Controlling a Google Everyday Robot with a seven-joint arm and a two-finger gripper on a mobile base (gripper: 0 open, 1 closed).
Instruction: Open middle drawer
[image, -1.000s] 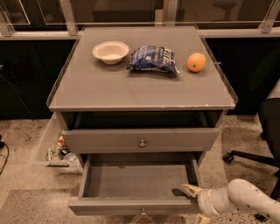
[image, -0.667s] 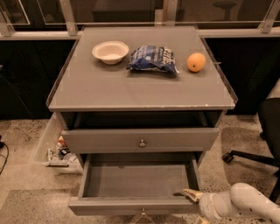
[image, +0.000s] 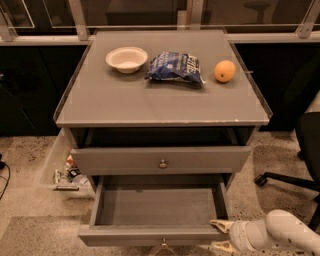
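The middle drawer is pulled far out. Its plain grey inside shows, and its small round knob is at the bottom edge of the camera view. My gripper is at the right end of the drawer's front panel, at the lower right of the view. Its fingers are spread apart. One pale fingertip is just inside the front panel and the other is outside it. The white arm comes in from the right.
The top drawer with its knob stands slightly out above. On the cabinet top are a white bowl, a blue chip bag and an orange. An office chair base is at the right. A clear bin of clutter is at the left.
My gripper has slid a little down and toward the front edge of the drawer's right end. The drawer stays pulled out about the same.
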